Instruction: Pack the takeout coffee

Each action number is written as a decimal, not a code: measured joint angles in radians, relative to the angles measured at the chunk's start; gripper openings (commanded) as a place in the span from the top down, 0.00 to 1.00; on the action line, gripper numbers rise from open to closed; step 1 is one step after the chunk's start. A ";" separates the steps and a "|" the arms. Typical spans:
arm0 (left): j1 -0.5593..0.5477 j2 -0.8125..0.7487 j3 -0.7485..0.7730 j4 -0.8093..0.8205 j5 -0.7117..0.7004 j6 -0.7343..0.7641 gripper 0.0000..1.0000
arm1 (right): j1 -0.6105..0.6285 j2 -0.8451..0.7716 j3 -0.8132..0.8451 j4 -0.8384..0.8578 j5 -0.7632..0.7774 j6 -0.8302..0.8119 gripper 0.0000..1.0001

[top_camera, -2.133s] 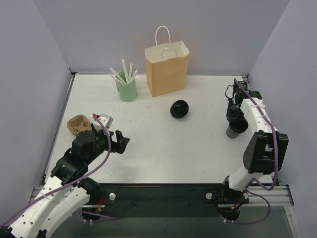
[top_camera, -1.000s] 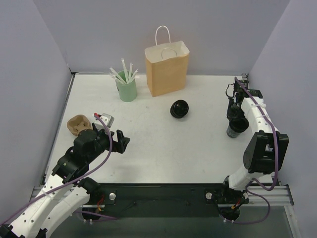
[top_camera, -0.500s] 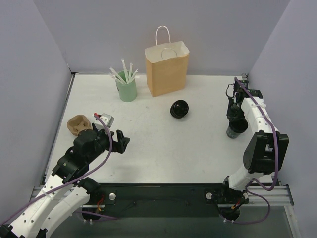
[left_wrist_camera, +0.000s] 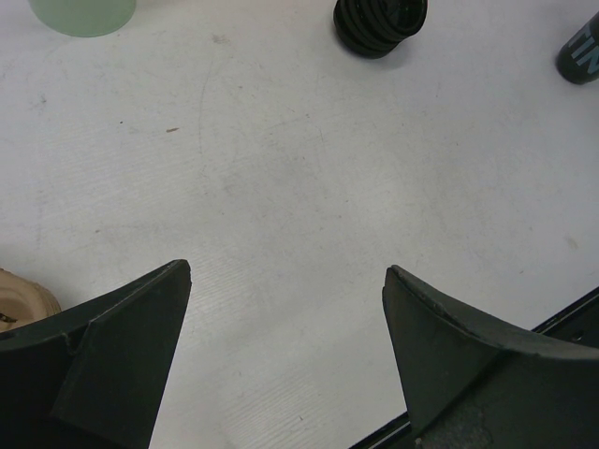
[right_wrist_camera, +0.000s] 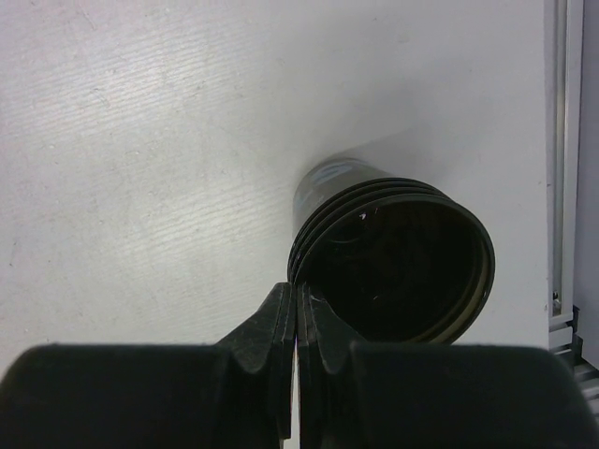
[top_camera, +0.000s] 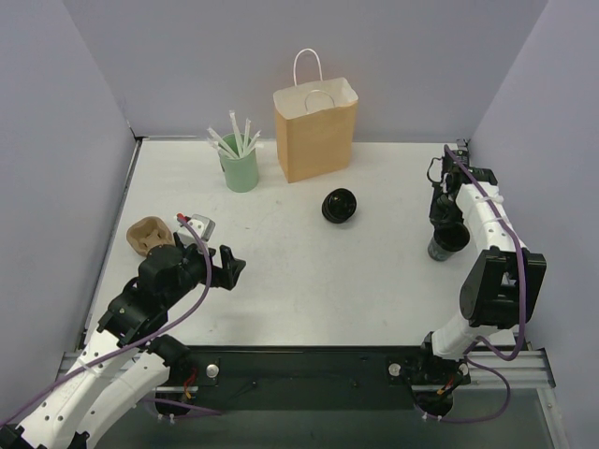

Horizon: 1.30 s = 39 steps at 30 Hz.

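Black cup (top_camera: pixel 447 240) stood uncapped near the right edge of the desk (top_camera: pixel 281 281); lid (top_camera: pixel 339 205) lay well apart, mid-desk. Brown paper bag (top_camera: pixel 315 131) held nothing visible: packing not begun. Right jaws pressed together at cup rim, grip unconfirmed. Left jaws wide open, empty.

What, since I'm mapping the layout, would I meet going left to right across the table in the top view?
pulp cup carrier → mint-green cup of straws → brown paper bag → black lid → black cup
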 measured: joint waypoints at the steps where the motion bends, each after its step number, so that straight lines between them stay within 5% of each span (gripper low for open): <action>1: 0.000 0.000 0.000 0.000 0.000 0.000 0.06 | 0.000 0.000 0.004 -0.003 0.003 0.001 1.00; 29: 0.000 -0.002 0.000 0.000 0.000 0.000 0.06 | 0.072 -0.073 0.242 -0.172 0.180 0.028 1.00; 39: 0.000 -0.046 0.002 -0.005 -0.055 0.000 0.06 | 0.256 -0.108 0.328 -0.234 0.204 0.030 1.00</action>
